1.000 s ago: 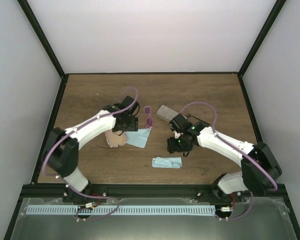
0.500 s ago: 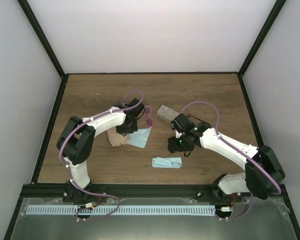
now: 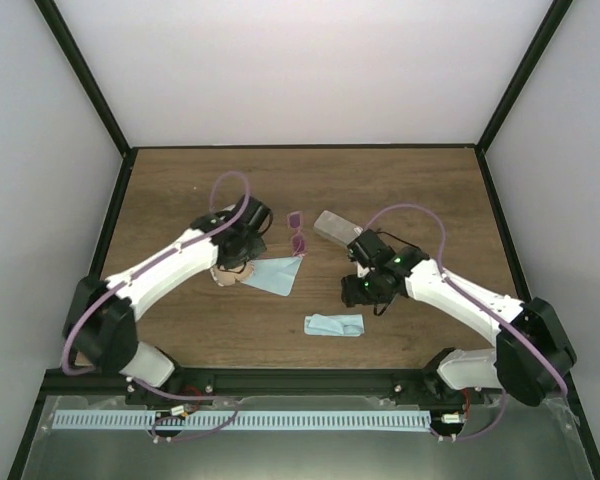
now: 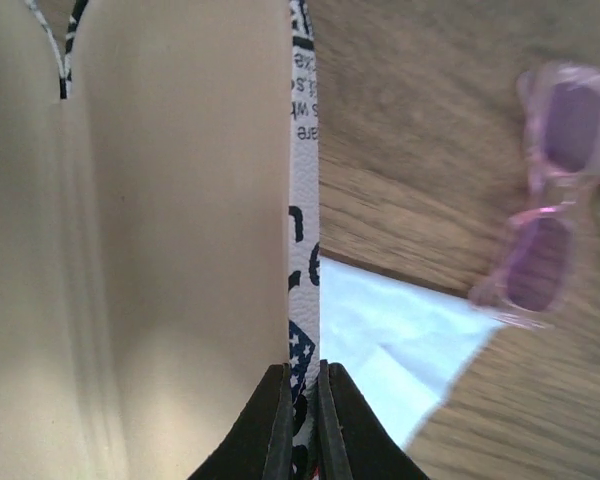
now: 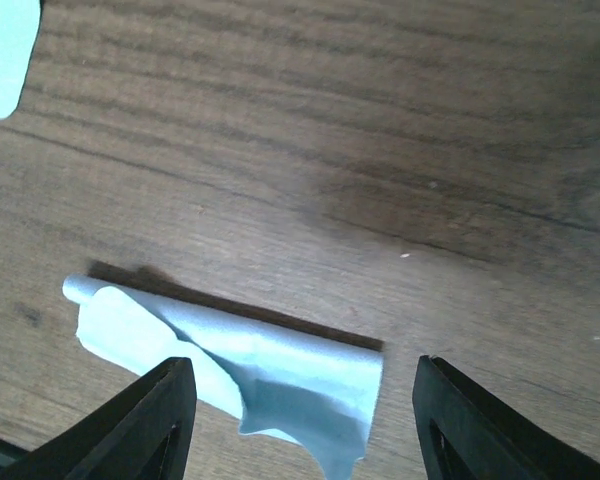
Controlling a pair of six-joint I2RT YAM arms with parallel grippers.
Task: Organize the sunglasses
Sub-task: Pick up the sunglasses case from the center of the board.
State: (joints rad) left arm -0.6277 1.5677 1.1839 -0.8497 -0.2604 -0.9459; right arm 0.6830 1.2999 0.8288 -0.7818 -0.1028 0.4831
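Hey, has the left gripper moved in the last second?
Yes. The left gripper has shifted left, away from the unmoved pink sunglasses, and its jaws have shut on the case edge.

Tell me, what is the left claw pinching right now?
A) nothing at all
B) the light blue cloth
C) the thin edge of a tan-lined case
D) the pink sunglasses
C: in the left wrist view the left gripper is shut on the thin printed edge of the case, while the pink sunglasses and the blue cloth lie apart from it on the table.
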